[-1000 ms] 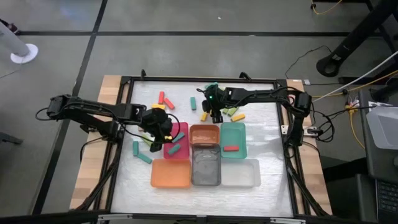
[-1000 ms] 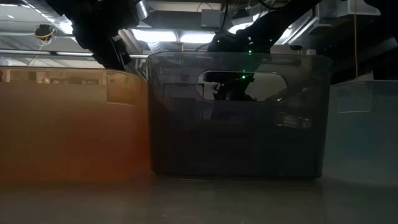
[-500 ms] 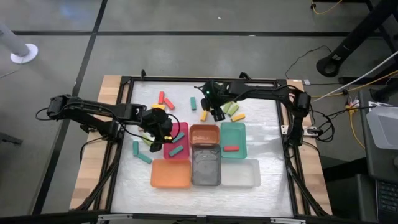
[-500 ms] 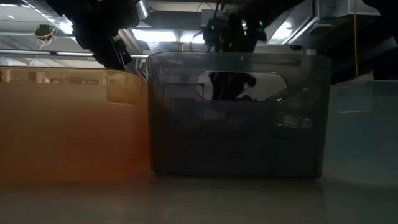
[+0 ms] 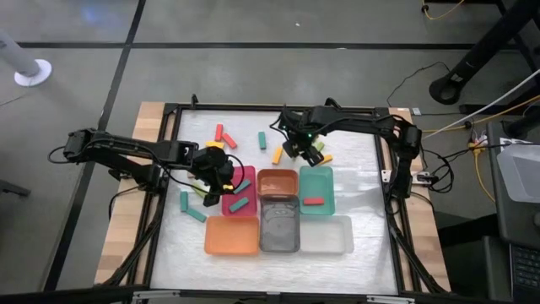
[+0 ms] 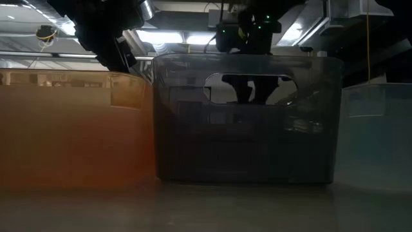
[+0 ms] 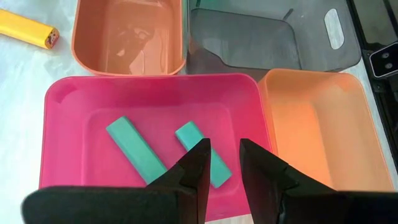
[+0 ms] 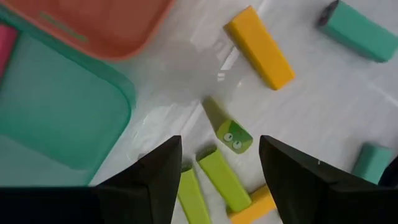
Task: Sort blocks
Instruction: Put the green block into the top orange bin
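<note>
On the white table, the right gripper hovers spread above lime green blocks; the left gripper, fingers slightly apart and empty, hangs over the pink tray.

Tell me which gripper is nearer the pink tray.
Left. The left gripper hangs directly over the pink tray, which holds two teal blocks. The right gripper is farther off, above the loose lime blocks behind the trays.

Only the right gripper is on the move: it's slid from near the yellow block over toward the lime blocks, fingers spread above them.
</note>
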